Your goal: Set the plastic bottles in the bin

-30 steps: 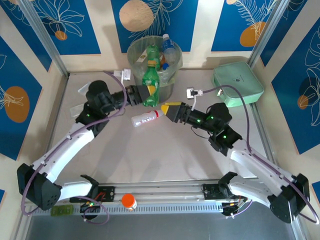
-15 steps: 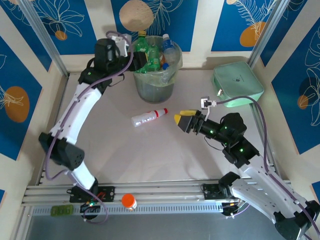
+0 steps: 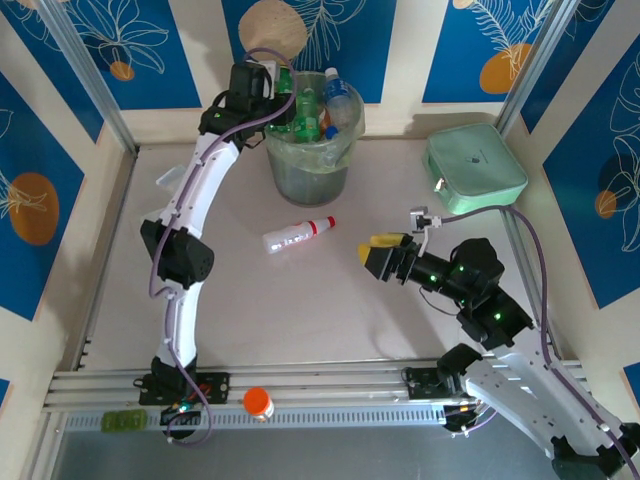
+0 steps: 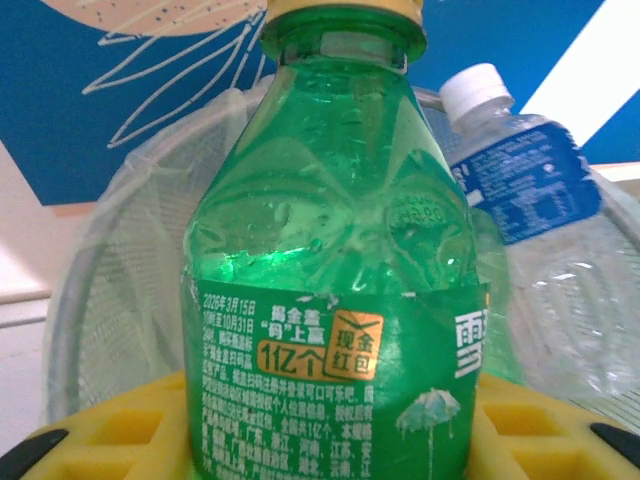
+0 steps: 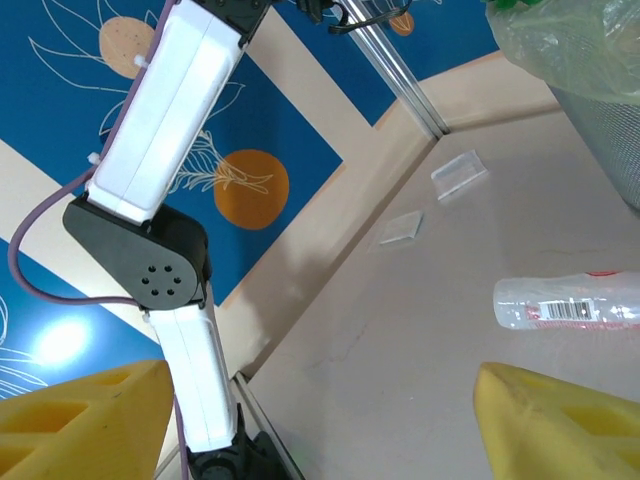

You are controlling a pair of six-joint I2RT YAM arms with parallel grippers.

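Observation:
My left gripper [image 3: 272, 92] reaches over the rim of the bin [image 3: 305, 165] and is shut on a green bottle [image 3: 288, 100]. In the left wrist view that green bottle [image 4: 335, 300] stands upright with a yellow cap between the yellow fingers [image 4: 110, 435] of the left gripper [image 4: 330, 445], with the bin's rim [image 4: 120, 200] behind it. A clear bottle with a blue label [image 4: 540, 190] lies in the bin. A clear bottle with a red cap [image 3: 297, 235] lies on the table. My right gripper [image 3: 380, 252] is open to its right, holding nothing. In the right wrist view the right gripper [image 5: 320, 420] has this clear bottle [image 5: 570, 300] ahead of it.
A mint-green lidded box [image 3: 475, 167] sits at the back right. Flat clear packets [image 5: 460, 172] lie near the left wall. An orange-capped item [image 3: 258, 402] rests on the front rail. My left arm [image 3: 190, 210] stretches along the table's left side.
My left arm has carried the green bottle from beside the bin over its rim. The right gripper has drawn back from the red-capped bottle toward the near right.

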